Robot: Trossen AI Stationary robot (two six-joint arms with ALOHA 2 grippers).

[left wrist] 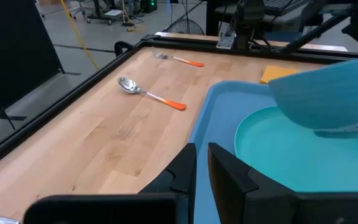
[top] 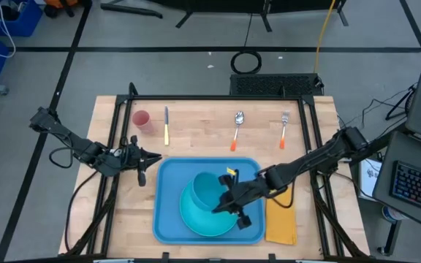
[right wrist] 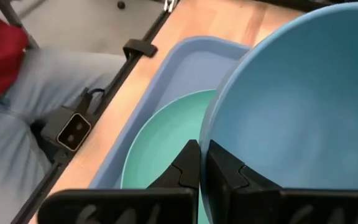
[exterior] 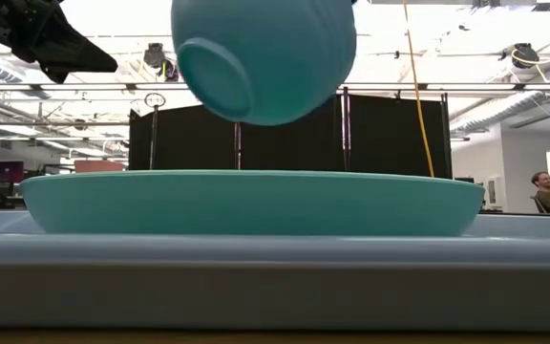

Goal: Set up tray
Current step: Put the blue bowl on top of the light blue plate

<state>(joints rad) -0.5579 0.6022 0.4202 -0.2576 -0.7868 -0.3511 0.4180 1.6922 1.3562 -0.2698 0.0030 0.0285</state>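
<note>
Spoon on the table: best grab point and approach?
Grip the spoon on its orange handle end, coming straight down from above with the fingers across the handle. It lies flat on the wood, bowl pointing away from the tray, apart from the fork and knife, so there looks to be room on both sides.

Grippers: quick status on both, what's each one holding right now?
Left gripper: nearly shut, holding nothing, beside the tray at its left edge.
Right gripper: shut on the rim of the bowl, held tilted in the air above the plate.
</note>
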